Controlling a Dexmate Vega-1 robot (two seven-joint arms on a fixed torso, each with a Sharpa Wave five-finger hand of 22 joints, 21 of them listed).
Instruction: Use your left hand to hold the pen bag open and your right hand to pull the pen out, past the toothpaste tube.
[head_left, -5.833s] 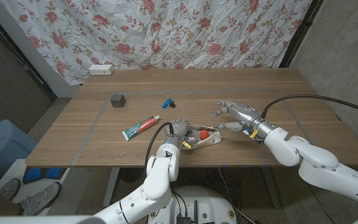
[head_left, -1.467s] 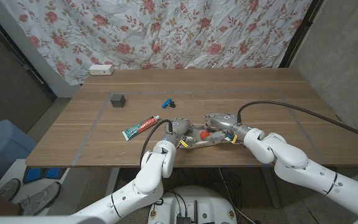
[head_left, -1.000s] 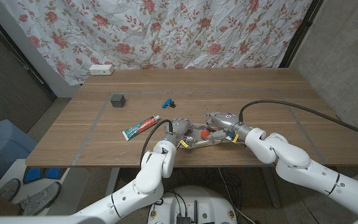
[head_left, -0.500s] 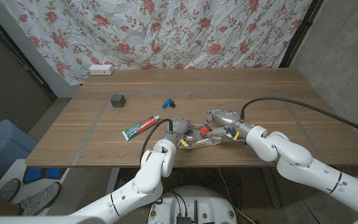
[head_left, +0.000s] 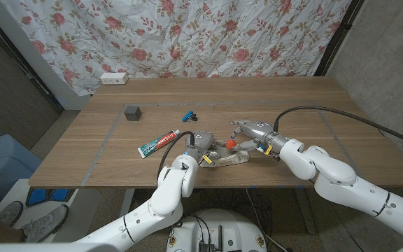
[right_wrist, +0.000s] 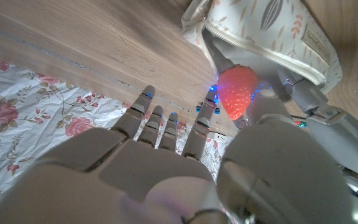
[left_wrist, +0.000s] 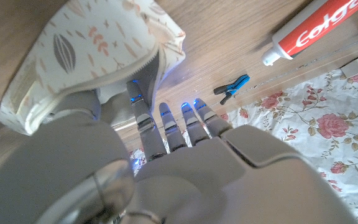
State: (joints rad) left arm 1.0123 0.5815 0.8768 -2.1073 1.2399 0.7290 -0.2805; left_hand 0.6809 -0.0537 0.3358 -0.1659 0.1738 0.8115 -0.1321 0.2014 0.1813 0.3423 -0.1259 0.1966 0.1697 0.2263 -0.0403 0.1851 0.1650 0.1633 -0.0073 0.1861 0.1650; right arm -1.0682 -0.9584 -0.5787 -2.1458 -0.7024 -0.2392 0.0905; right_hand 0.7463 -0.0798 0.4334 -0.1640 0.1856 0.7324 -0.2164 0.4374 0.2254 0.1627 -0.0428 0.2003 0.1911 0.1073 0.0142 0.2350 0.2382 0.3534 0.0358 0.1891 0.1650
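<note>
The pale patterned pen bag point(head_left: 228, 159) lies near the table's front edge, its zipped mouth gaping point(left_wrist: 92, 50) point(right_wrist: 272, 31). My left hand point(head_left: 197, 144) point(left_wrist: 185, 168) grips the bag's left end at the opening. The pen's red strawberry-shaped top point(head_left: 230, 142) point(right_wrist: 236, 92) sticks out of the mouth, and my right hand point(head_left: 252, 131) point(right_wrist: 166, 180) pinches it between thumb and a finger; the pen's shaft is hidden. The toothpaste tube point(head_left: 158, 145) point(left_wrist: 312, 28) lies flat on the table just left of my left hand.
A black cube point(head_left: 132, 112) and a blue clip point(head_left: 188, 114) point(left_wrist: 232, 89) sit farther back on the wooden table point(head_left: 313, 105). A white power strip point(head_left: 114, 78) lies at the back left edge, below the floral curtain.
My right hand reached into the bag's mouth, closed on the red pen top, and has drawn back a little to the right, lifting the top slightly. The left hand has kept its hold.
</note>
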